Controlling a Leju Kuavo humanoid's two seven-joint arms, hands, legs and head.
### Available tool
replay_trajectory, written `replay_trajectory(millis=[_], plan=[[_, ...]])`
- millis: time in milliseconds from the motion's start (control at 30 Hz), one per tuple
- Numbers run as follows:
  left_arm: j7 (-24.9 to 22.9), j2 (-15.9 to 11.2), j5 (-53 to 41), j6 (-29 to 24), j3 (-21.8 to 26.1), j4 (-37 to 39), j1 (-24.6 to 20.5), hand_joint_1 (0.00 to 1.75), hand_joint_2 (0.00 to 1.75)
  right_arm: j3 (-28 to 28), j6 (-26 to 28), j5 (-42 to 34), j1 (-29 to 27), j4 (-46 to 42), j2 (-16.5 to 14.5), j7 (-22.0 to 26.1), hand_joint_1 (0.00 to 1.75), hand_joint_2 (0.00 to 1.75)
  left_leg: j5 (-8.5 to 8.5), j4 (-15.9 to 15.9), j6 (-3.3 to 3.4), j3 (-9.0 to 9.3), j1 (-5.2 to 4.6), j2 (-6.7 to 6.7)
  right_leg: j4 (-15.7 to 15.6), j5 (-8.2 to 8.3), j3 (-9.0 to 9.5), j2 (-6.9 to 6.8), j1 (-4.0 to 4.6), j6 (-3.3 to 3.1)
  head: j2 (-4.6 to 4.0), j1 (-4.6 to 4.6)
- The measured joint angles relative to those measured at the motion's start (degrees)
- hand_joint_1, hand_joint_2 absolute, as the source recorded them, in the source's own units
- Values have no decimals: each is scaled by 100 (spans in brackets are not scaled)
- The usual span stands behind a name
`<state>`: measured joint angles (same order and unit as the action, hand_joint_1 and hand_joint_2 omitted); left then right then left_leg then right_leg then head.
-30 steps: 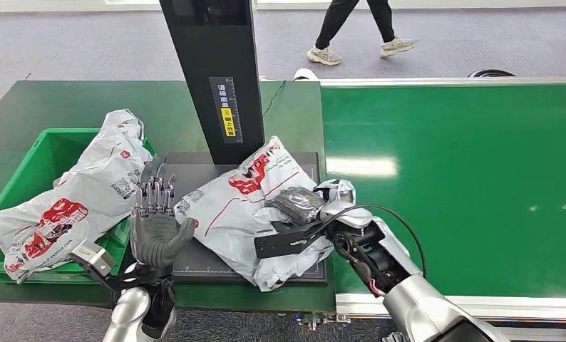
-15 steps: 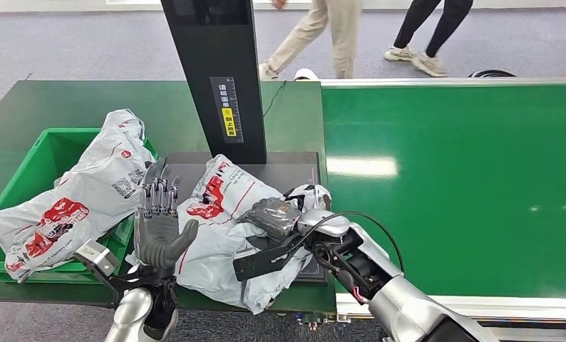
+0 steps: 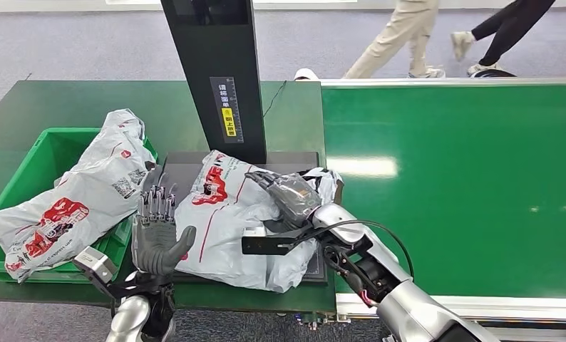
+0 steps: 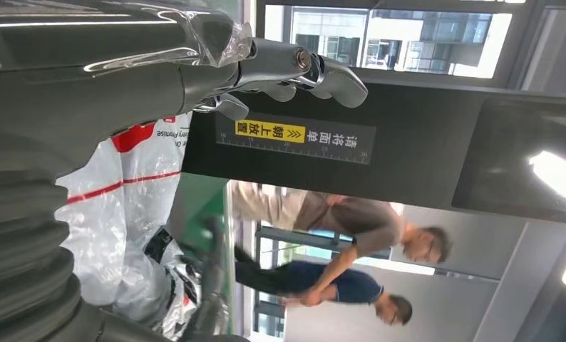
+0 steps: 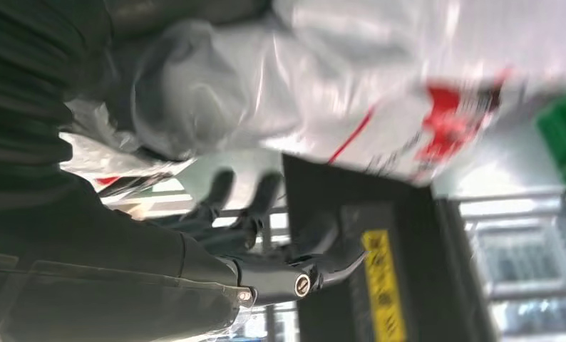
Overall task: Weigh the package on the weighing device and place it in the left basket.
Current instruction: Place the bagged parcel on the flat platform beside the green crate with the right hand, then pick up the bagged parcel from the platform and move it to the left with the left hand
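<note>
Right hand (image 3: 294, 196) grips the package (image 3: 227, 221) over the scale (image 3: 294, 160); basket (image 3: 23, 167) drop remains, beyond the open, empty left hand (image 3: 155, 239).

**Occluded and Unresolved Areas**

The package (image 3: 227, 224) covers most of the scale platform (image 3: 291, 162). The right wrist view is motion-blurred; package print is unreadable. Frame edges crop the walking people (image 3: 408, 39) above the legs and the scale column (image 3: 212, 71).

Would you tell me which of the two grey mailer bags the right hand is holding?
The bag on the black scale platform, gripped by the right hand; the other bag lies across the green basket.
</note>
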<state>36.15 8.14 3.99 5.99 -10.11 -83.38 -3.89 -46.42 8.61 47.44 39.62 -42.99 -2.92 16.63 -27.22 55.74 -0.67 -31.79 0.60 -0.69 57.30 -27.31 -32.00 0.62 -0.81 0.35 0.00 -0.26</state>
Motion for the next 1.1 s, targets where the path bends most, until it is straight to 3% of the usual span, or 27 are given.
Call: replay_trajectory(millis=[267,633,833,1000,1100], plan=[[0,6,-1,0,11,2,-5,0,175,894,-29,-997,-492,-576,60,563,0,175,0,0,0,0,0,-1,0,0,-1,0,0,0,0,-1],[-143,-6,-229,61,-69,52,-10,0,175,2249,-1090,-3232,-1668,-1502,71,1395,0,175,-4,0,0,-2,0,-3,-2,-1,-2,-2,0,0,0,-1],[-401,-69,-1294,-77,-310,214,-21,0,175,2645,-1611,-3738,-2240,-1846,25,1532,0,175,-6,0,-1,-2,0,-2,-2,-1,-3,-1,0,0,0,-1],[-602,-165,-2835,-695,-681,367,-37,0,175,2826,-1833,-3950,-2427,-1948,-30,1595,0,175,-6,0,-1,-2,0,-1,-2,-1,-3,-1,0,0,0,-1],[-650,-204,-3206,-911,-854,427,-43,0,175,2903,-1878,-3992,-2487,-1992,-46,1607,0,175,-6,0,-1,-2,0,-1,-2,-1,-3,-1,0,0,0,0]])
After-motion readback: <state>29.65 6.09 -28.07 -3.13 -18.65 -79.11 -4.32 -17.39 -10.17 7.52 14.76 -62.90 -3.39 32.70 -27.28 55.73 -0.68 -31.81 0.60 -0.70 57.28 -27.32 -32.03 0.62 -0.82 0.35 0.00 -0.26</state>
